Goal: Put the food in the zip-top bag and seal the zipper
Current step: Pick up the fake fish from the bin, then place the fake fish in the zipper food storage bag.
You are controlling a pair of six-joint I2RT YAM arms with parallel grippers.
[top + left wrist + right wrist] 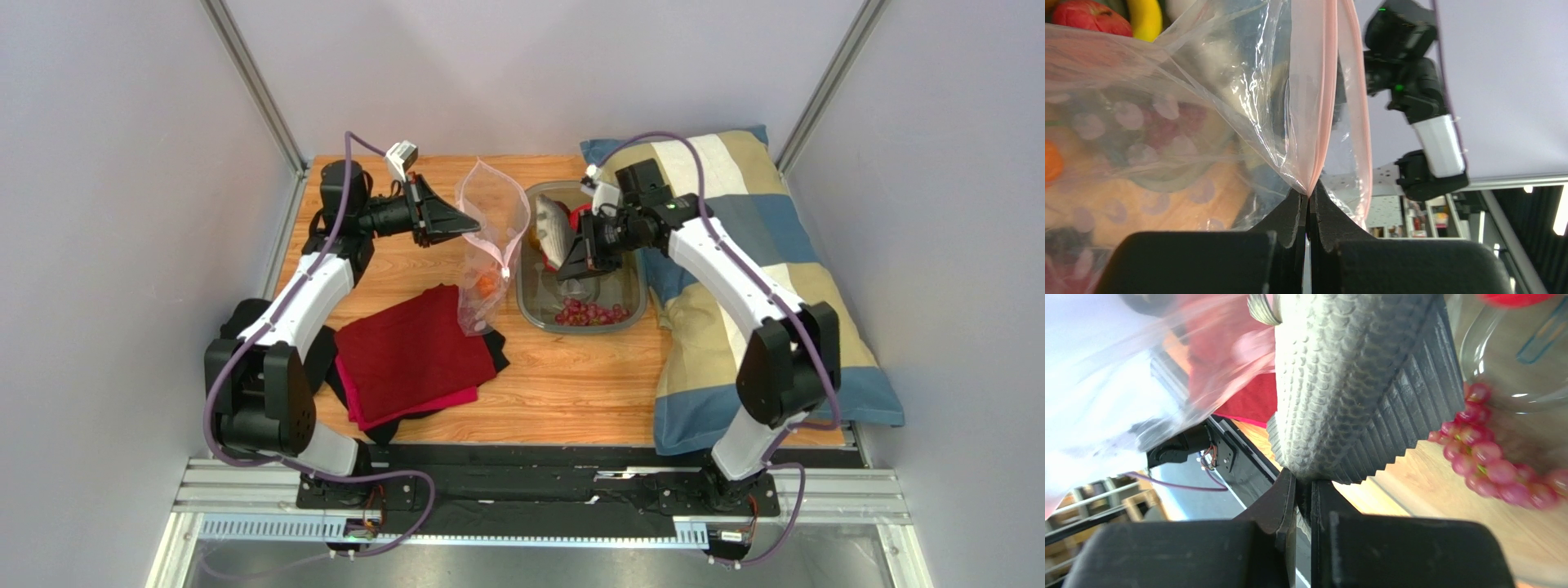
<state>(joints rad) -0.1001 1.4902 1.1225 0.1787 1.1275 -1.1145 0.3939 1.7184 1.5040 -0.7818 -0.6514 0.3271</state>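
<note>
The clear zip-top bag (491, 239) hangs upright at the table's middle back with its mouth open. My left gripper (470, 226) is shut on its pink zipper strip (1322, 98), seen close in the left wrist view (1309, 195). An orange toy food (488, 283) lies low inside the bag. My right gripper (574, 254) is shut on the grey fish (552, 229) and holds it above the tub, just right of the bag's mouth. The fish's scaly body (1339, 373) fills the right wrist view, pinched at my gripper (1304, 481). Pinkish red grapes (593, 314) lie in the tub.
A clear rigid tub (535, 312) stands right of the bag with grapes and other toy food in it. A red cloth (411, 353) on a dark cloth lies at the front left. A patchwork pillow (736, 306) covers the table's right side under my right arm.
</note>
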